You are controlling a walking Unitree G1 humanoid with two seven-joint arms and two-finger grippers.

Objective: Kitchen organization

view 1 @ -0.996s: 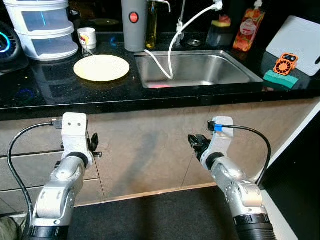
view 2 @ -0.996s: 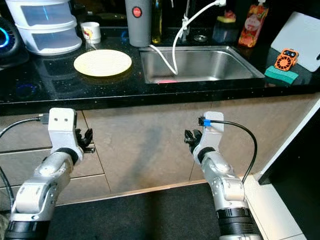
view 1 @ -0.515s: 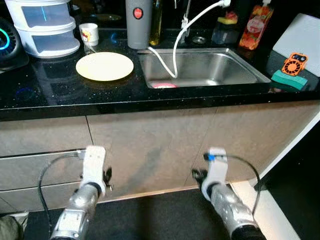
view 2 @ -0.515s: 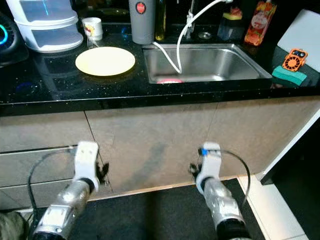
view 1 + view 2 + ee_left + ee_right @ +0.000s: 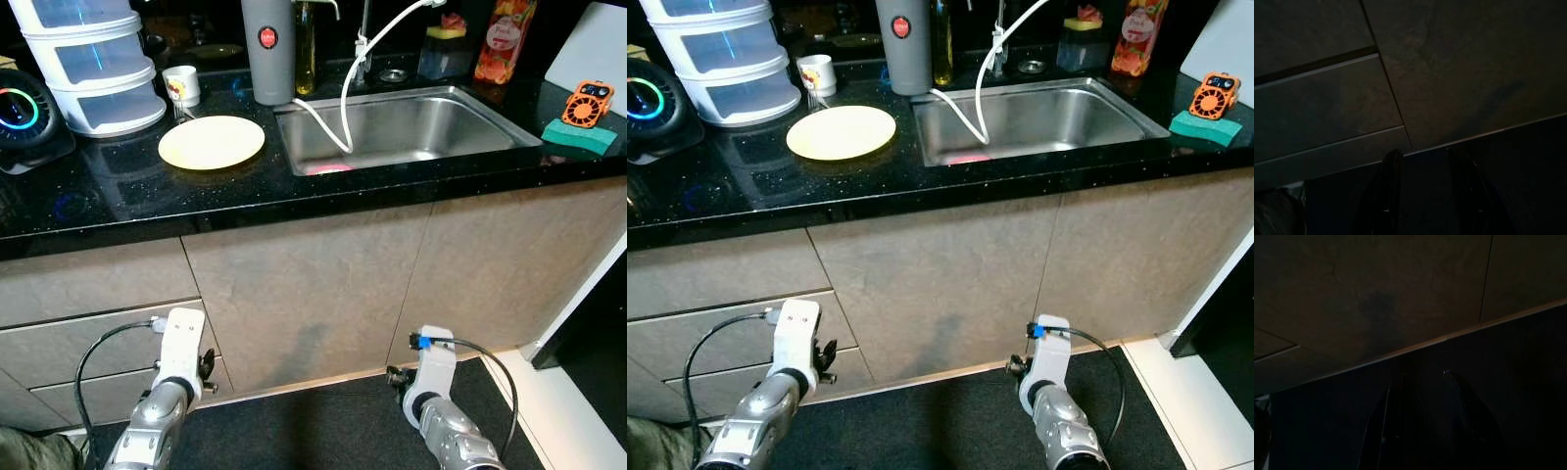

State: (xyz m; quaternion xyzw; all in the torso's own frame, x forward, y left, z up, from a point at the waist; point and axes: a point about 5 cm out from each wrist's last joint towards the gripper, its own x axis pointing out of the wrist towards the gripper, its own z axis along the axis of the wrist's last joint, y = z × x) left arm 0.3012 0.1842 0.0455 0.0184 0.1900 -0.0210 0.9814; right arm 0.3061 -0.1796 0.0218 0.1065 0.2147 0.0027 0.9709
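A pale yellow plate [image 5: 212, 142] lies on the black counter [image 5: 118, 191], left of the steel sink [image 5: 460, 137]. A small pink item [image 5: 330, 168] rests at the sink's near edge. Both arms hang low before the beige cabinet fronts [image 5: 304, 294], well below the counter. My left gripper [image 5: 208, 370] sits by the drawer fronts; in the dark left wrist view its gripper [image 5: 1424, 152] is open and holds nothing. My right gripper [image 5: 394, 377] hangs near the dark floor mat [image 5: 940, 421]; in the right wrist view its gripper [image 5: 1418, 380] is also open and holds nothing.
On the counter stand a white stacked drawer box [image 5: 93, 59], a ring-lit speaker [image 5: 24, 113], a white cup [image 5: 182, 85], a grey flask [image 5: 267, 49], a red pouch [image 5: 505, 39] and an orange fan [image 5: 593, 103] on a green sponge [image 5: 578, 135]. A white hose [image 5: 343, 98] droops into the sink.
Both arms have dropped from cabinet height to hang near the floor. The camera has shifted, so the counter sits a little differently in the picture.
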